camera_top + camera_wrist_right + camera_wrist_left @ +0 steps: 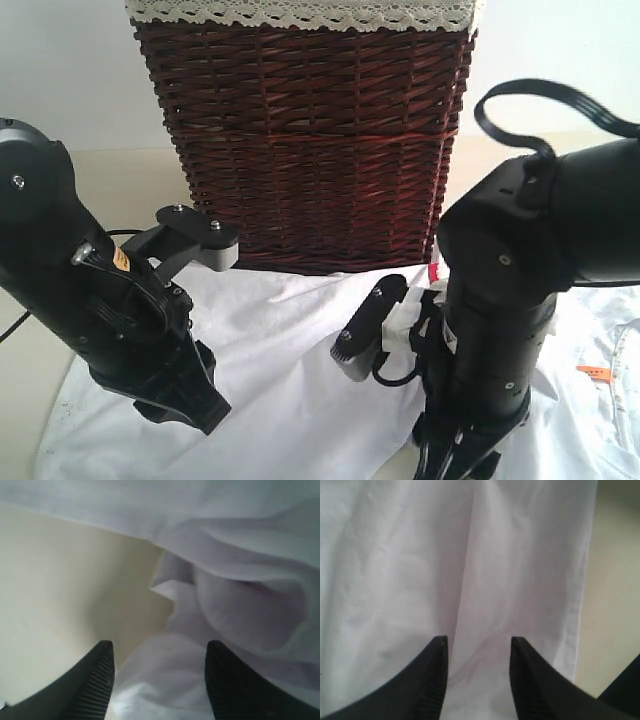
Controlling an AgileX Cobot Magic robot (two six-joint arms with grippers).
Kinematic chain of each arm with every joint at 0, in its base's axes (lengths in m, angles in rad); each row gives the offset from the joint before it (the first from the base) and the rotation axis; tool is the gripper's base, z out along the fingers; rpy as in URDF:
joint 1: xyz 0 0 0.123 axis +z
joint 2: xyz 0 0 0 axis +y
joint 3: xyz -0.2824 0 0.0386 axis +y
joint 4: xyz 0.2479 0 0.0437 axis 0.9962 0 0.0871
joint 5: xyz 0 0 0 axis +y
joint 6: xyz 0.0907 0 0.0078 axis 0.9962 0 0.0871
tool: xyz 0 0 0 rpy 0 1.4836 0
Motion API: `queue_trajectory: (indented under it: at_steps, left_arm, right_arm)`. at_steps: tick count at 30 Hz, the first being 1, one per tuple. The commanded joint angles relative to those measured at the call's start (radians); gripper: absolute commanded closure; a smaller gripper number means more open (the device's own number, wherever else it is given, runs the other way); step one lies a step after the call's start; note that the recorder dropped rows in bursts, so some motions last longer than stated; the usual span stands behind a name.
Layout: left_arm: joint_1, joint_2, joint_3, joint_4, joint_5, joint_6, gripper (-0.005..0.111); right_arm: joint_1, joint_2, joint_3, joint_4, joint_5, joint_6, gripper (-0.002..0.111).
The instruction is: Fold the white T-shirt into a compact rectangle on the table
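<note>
Where the white T-shirt (290,380) lies: spread on the table (100,190), right in front of the basket (310,150), and wider than it.
Left gripper (477,642): in front of the basket's left corner, jaws apart, holding nothing, flat cloth under the gap.
Left risk: if the jaws close here, they may pinch only the top layer, or slide off the smooth cloth, because the shirt's straight edge (582,605) sits off to one side.
Right gripper (160,647): in front of the basket's right corner, jaws apart, over a bunched fold (240,605) beside bare table.
Right risk: the bunch may get grabbed as a lump, so the fold may come out crooked; one jaw may scrape the table.
Which way it points: the orange tag (594,373) lies past the basket's right corner, so the neck likely points that way.
Long axis: probably side to side, along the basket's front.
</note>
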Motion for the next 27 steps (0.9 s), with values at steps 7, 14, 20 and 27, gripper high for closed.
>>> queue_trajectory:
  at_steps: [7, 14, 20, 27]
  left_arm:
    - [-0.006, -0.001, 0.002, -0.031, 0.003, 0.005, 0.066]
    - [-0.006, -0.001, 0.002, -0.033, 0.009, 0.007, 0.066]
    - [-0.006, -0.001, 0.002, -0.033, 0.009, 0.007, 0.066]
    - [-0.006, -0.001, 0.002, -0.033, 0.009, 0.007, 0.066]
  right_arm:
    - [0.0, 0.023, -0.035, -0.339, 0.034, 0.426, 0.055]
    - [0.0, 0.024, -0.036, -0.207, -0.156, 0.388, 0.055]
    - [0.0, 0.024, -0.036, -0.278, -0.079, 0.418, 0.055]
    - [0.0, 0.051, -0.036, -0.273, -0.079, 0.491, 0.056]
